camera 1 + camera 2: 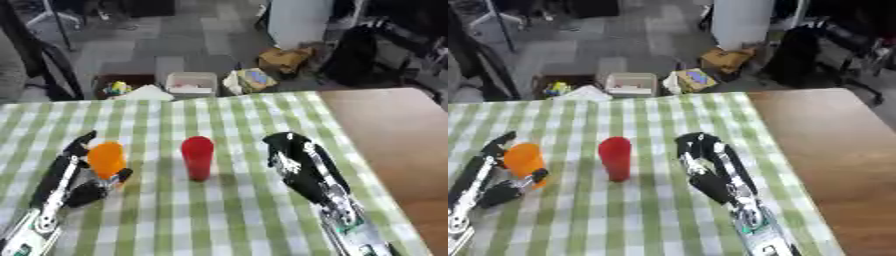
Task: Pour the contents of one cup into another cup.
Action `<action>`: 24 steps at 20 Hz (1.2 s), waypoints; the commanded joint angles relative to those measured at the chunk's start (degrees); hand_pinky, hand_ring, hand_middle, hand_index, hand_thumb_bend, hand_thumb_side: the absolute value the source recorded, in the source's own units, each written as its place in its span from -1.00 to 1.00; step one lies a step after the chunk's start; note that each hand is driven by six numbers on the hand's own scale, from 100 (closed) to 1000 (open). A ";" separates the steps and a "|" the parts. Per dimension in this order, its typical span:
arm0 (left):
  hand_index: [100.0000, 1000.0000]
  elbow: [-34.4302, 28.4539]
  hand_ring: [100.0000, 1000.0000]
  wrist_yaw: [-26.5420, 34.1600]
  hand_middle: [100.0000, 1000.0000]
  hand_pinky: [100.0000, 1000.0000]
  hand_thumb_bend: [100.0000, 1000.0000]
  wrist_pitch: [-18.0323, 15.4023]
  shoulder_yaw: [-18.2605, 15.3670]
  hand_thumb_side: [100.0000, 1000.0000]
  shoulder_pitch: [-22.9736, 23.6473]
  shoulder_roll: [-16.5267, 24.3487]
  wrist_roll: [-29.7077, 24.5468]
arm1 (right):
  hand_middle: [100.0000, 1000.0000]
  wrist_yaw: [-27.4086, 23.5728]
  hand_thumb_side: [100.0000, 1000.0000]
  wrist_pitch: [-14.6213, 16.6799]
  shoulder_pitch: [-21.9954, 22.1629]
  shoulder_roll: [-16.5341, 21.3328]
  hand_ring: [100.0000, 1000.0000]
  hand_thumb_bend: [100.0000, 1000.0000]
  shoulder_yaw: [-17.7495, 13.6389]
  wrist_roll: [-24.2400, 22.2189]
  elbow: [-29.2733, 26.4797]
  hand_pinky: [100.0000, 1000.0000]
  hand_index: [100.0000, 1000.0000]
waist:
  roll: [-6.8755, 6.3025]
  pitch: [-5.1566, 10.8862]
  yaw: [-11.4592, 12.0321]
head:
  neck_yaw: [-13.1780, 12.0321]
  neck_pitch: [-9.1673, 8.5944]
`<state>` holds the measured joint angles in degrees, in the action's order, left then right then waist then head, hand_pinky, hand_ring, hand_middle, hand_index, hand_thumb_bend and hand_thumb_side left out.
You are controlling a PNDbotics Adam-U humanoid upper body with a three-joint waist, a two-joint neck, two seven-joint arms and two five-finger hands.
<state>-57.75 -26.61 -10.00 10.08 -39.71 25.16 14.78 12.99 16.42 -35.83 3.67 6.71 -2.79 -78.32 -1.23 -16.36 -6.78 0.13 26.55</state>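
Orange cup [106,159] at lower left sits clasped in the left hand [87,186]; lift it level, tip slowly over the red cup [197,157]; right hand [293,157] rests relaxed

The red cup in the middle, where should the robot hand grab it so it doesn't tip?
Probably around the middle of the red cup, coming from its right, where the right hand waits apart from it. It stands upright, tall and narrow, with bare tablecloth on that side.
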 commanded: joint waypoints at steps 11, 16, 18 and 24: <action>1.00 -0.32 0.50 -1.72 0.82 0.28 0.41 1.53 0.21 0.43 -2.02 1.85 -1.22 | -0.48 -0.68 0.16 0.17 -1.27 0.20 -0.22 -1.00 0.07 -0.52 -0.68 0.07 0.32 | -0.23 0.22 -1.14 | -0.45 -0.80; 0.94 0.05 0.45 -2.19 0.74 0.28 0.38 1.88 0.38 0.46 -1.67 1.67 -2.41 | -0.47 -0.69 0.16 0.16 -1.19 0.18 -0.22 -1.00 0.03 -0.54 -0.69 0.07 0.32 | -0.24 0.27 -1.07 | -0.46 -0.63; 0.89 0.12 0.41 -2.28 0.69 0.27 0.34 1.93 0.40 0.45 -1.58 1.59 -2.83 | -0.47 -0.70 0.16 0.15 -1.17 0.17 -0.22 -1.00 0.00 -0.53 -0.69 0.07 0.32 | -0.24 0.30 -1.02 | -0.44 -0.58; 0.72 0.10 0.12 -1.87 0.40 0.11 0.04 1.66 0.46 0.28 -1.30 1.20 -2.60 | -0.47 -0.68 0.16 0.17 -1.18 0.16 -0.22 -1.00 -0.02 -0.57 -0.67 0.07 0.32 | -0.15 0.38 -0.85 | -0.38 -0.59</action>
<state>-57.76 -28.62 -8.30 10.11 -40.66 25.65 12.36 12.50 16.43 -36.26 3.68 6.73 -3.24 -78.32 -1.46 -17.00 -7.69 -0.20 26.17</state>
